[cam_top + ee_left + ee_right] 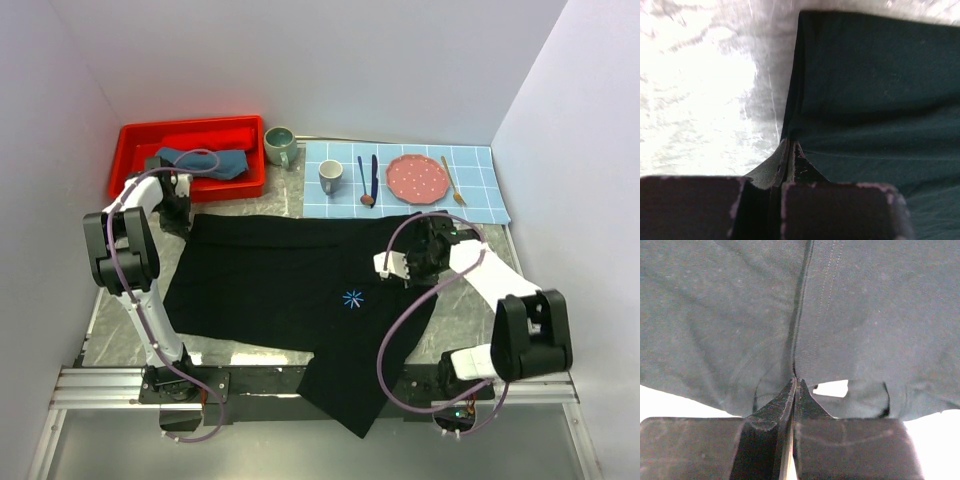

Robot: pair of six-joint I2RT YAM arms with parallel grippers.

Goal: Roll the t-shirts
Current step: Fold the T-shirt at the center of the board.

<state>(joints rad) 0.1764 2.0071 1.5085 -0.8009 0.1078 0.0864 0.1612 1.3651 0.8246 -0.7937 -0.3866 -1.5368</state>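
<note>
T-shirts first: the large black short-sleeved cloth t-shirt (280, 290) lies spread across the middle of the grey marbled desk (115, 325), one near corner reaching over the desk's near edge. The left tool (178, 212) is pressed together on the shirt's far-left edge. The right tool (425, 248) pinches a fold of cloth at its far-right edge. The slate-blue rolled cloth t-shirt (200, 163) lies well apart, in the red plastic tray (190, 128) at the far left.
</note>
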